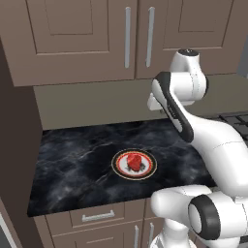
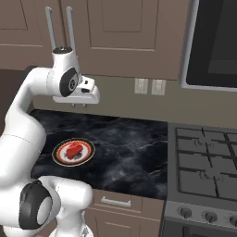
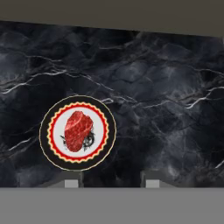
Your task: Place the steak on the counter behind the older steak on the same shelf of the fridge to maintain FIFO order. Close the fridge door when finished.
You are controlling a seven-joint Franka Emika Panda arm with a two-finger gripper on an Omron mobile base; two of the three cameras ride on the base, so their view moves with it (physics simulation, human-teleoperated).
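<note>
The steak (image 1: 134, 161) (image 2: 73, 150) (image 3: 78, 130), a small red chunk, lies on a round dark-rimmed plate (image 1: 118, 167) (image 2: 58, 155) (image 3: 46, 135) near the front of the black marbled counter (image 1: 72, 155) (image 2: 129, 148) (image 3: 153, 87). My gripper (image 2: 79, 105) (image 3: 111, 181) hangs well above the counter, behind and to the right of the plate, pointing down. Its fingertips (image 3: 72, 183) stand apart with nothing between them. In the hand view the steak sits up and to the left of the fingertips. The fridge, its door, its shelf and the older steak are out of view.
A gas stove (image 2: 203, 162) (image 1: 237, 118) adjoins the counter on the right, under a dark microwave (image 2: 217, 41). Brown wall cabinets (image 1: 82, 34) hang above, with wall outlets (image 2: 148, 86) on the backsplash. Drawers (image 1: 97, 216) sit below the counter. A tall brown panel (image 1: 14, 145) bounds the counter's left end.
</note>
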